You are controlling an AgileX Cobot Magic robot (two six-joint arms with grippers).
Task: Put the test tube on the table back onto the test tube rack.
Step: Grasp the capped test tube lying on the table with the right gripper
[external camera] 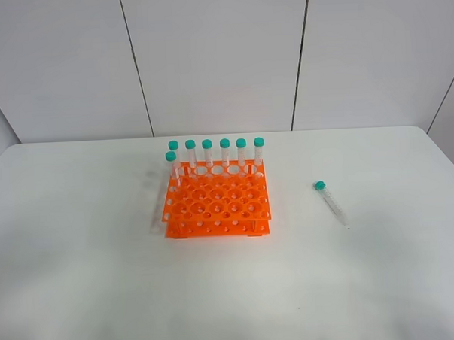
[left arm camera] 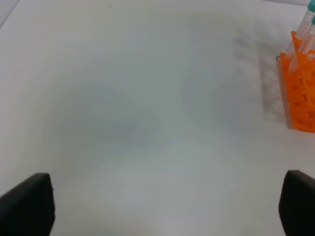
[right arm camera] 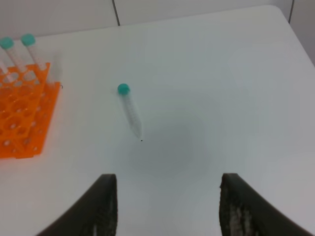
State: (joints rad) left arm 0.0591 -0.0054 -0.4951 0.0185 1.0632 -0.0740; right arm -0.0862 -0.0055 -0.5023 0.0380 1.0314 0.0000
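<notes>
The right gripper [right arm camera: 170, 201] has its two dark fingers set apart with nothing between them, and it hangs over bare table [external camera: 81, 289]. Ahead of it the test tube [right arm camera: 129, 109] lies flat on the tabletop. Its teal cap points toward the far edge and its conical tip toward the near edge, slightly skewed. The tube lies alone, well apart from the test tube rack [external camera: 217, 204], on the rack's right.

The left gripper [left arm camera: 162, 204] is likewise spread wide and holds nothing. It is over plain white surface, with one side of the orange rack at the margin of its wrist view.

The rack stands near the middle of the table. Seven capped tubes [external camera: 225, 151] stand upright in it. Six are along the back row and one is in the next row at the left corner.
</notes>
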